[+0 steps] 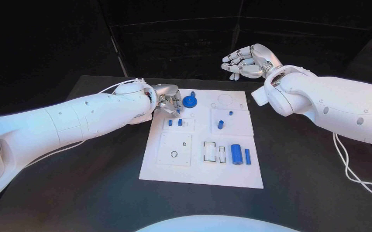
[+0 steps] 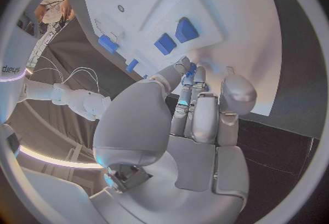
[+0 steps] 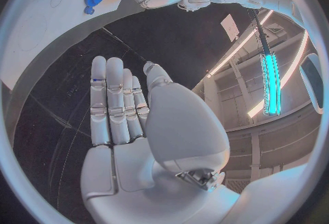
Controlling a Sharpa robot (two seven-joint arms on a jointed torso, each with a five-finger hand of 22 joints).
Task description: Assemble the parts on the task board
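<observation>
White task board (image 1: 203, 173), left hand (image 1: 166, 102) perhaps touching it.

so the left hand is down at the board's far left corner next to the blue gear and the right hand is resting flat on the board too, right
Not quite. The left hand is indeed at the far left corner of the task board, beside the blue gear. But the right hand is not resting on the board: the head view shows it raised beyond the board's far edge, fingers extended and holding nothing.
</observation>
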